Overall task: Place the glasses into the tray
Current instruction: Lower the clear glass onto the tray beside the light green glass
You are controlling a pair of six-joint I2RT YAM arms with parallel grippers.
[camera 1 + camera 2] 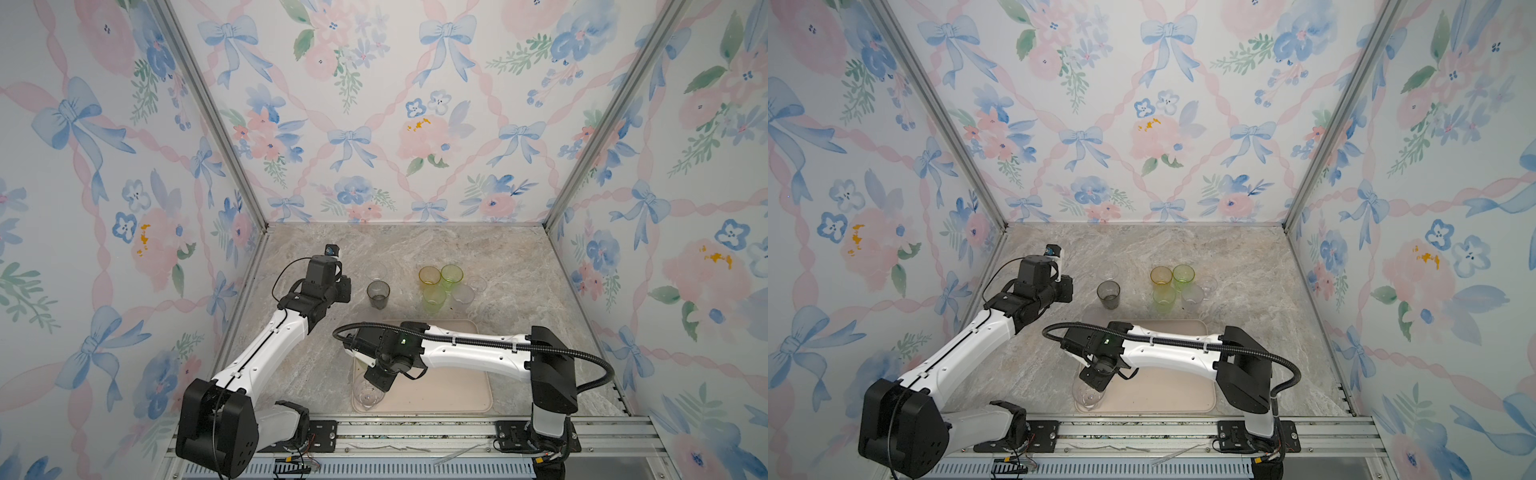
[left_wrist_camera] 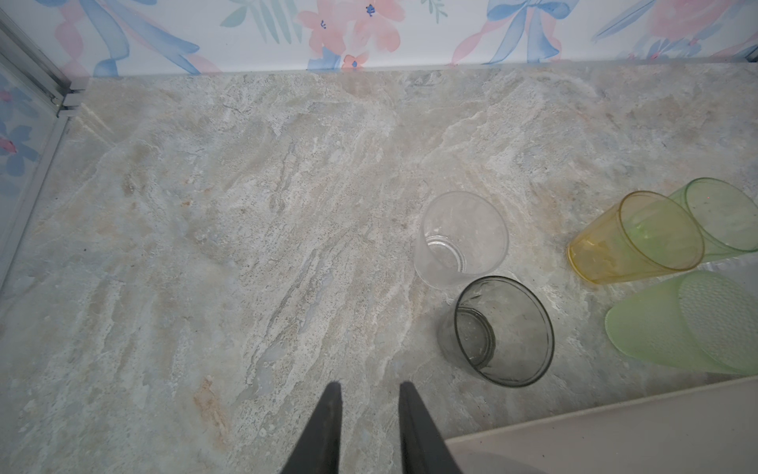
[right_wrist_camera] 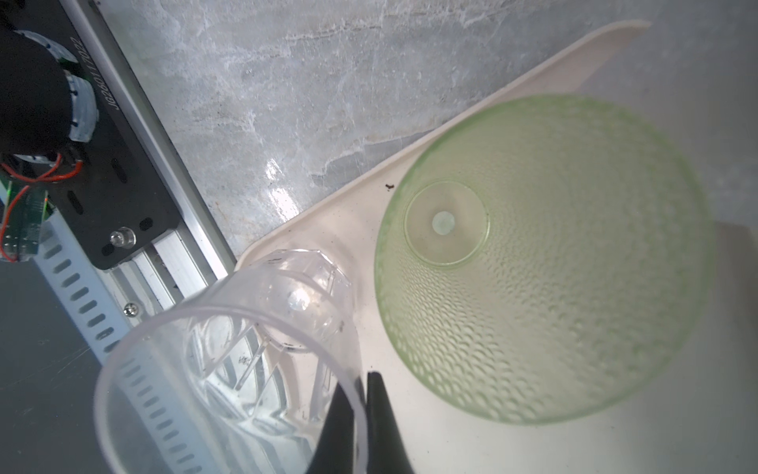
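Note:
The cream tray (image 1: pixel 449 386) lies at the front of the marble table. My right gripper (image 3: pixel 363 379) is shut on the rim of a clear faceted glass (image 3: pixel 229 369), one finger inside and one outside. The glass's base is over the tray's near-left corner (image 1: pixel 368 395). A pale green dimpled glass (image 3: pixel 541 262) stands on the tray beside it. My left gripper (image 2: pixel 371 388) hangs open and empty over bare table, short of a smoky grey glass (image 2: pixel 504 332) and a clear glass (image 2: pixel 461 240). Whether the held glass rests on the tray I cannot tell.
Behind the tray stand an amber glass (image 1: pixel 429 276), two green glasses (image 1: pixel 451 275) (image 1: pixel 434 299) and two frosted or clear ones (image 1: pixel 462 297) (image 1: pixel 477 283), packed close. The right arm (image 1: pixel 457 353) spans the tray. Floral walls enclose three sides, and a metal rail (image 1: pixel 415 432) runs along the front.

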